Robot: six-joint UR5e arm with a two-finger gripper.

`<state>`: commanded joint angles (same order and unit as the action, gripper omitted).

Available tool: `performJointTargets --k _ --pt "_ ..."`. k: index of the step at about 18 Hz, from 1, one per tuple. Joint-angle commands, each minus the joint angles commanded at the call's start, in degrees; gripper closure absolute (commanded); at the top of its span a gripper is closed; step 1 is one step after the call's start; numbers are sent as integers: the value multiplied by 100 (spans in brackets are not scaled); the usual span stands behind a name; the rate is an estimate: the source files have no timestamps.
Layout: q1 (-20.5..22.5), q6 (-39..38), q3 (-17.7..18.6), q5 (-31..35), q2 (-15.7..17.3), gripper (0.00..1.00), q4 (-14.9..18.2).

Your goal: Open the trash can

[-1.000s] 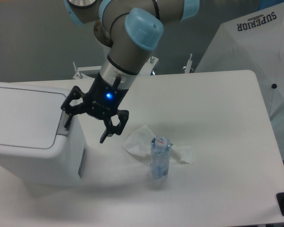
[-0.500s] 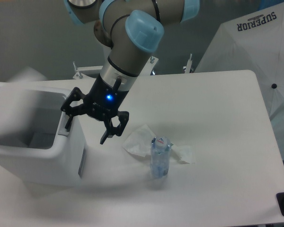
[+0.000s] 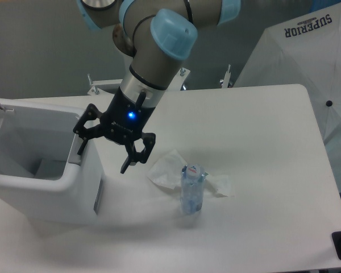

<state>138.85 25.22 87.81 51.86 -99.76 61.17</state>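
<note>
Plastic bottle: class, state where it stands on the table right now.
The plastic bottle stands upright on the white table, right of the open trash can, beside the crumpled tissue and below-right of the end effector.

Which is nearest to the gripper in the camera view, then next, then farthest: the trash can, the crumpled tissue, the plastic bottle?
Measured from the gripper:
1. Trash can: directly at the gripper's side, on the left of the image, one finger at its grey tab.
2. Crumpled tissue: on the table, just right of the fingers.
3. Plastic bottle: standing upright beyond the tissue, further right and nearer the camera.
</note>
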Motion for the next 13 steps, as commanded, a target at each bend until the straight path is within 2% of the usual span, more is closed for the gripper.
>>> performJointTargets --k 4,13 --pt "369 236 -247 9 -105 0 -53" --pt "1310 1941 -247 26 -518 0 -79"
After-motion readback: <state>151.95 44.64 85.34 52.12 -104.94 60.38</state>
